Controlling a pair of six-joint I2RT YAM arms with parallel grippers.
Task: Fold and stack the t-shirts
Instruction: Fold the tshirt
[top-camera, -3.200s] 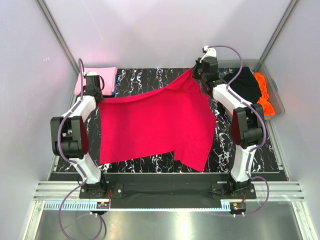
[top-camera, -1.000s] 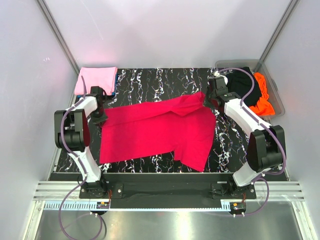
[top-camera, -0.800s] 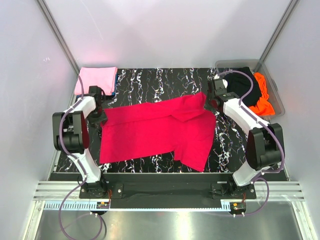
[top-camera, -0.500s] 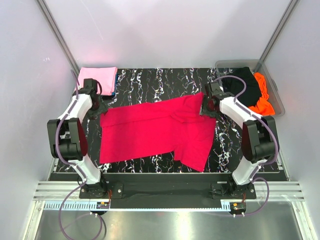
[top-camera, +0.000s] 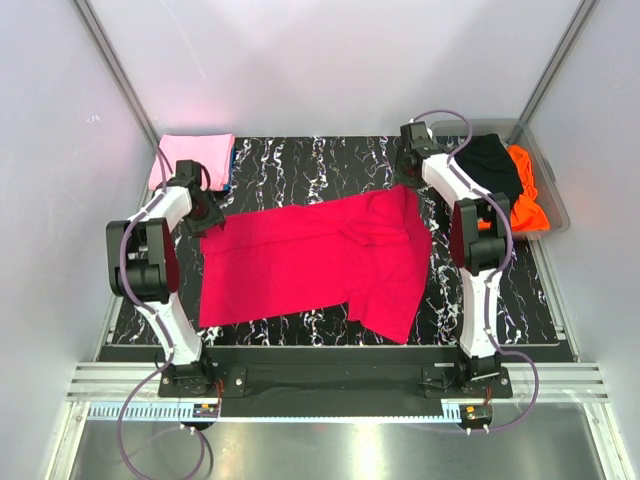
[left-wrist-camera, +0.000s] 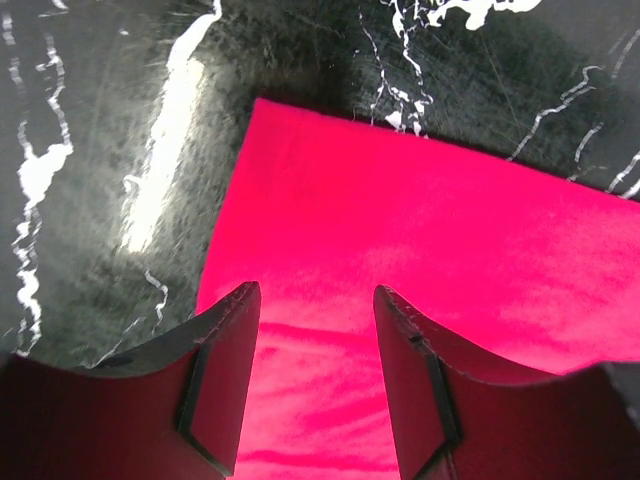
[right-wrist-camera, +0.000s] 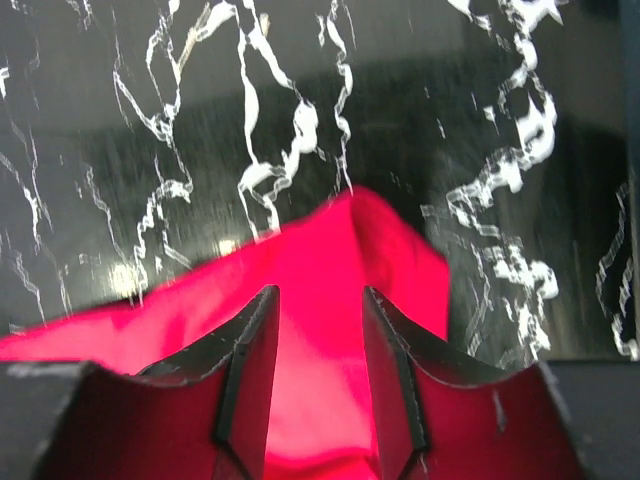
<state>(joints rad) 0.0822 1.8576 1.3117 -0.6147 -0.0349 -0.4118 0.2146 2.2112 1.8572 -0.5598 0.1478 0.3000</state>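
Note:
The crimson-red t-shirt (top-camera: 310, 260) lies spread on the black marbled table (top-camera: 300, 155), with a wrinkled fold near its back right corner. My left gripper (top-camera: 207, 214) hovers over the shirt's back left corner, open, with red cloth (left-wrist-camera: 420, 230) and black table below the gripper (left-wrist-camera: 317, 292). My right gripper (top-camera: 404, 176) hangs above the back right corner, also open; the red corner (right-wrist-camera: 345, 240) shows beneath and past the gripper (right-wrist-camera: 320, 292). Neither holds anything. A light pink t-shirt (top-camera: 195, 155) lies folded at the back left. Black (top-camera: 490, 165) and orange (top-camera: 525, 200) t-shirts sit in the bin.
A clear plastic bin (top-camera: 553, 195) stands at the back right corner of the table. A sliver of blue cloth (top-camera: 229, 172) shows under the pink shirt. White enclosure walls close in on three sides. Both arm bases are bolted at the near edge.
Both grippers opened and let go of the red shirt's back edge, which now lies flat. The right gripper came down lower; the left shifted slightly at the left corner.

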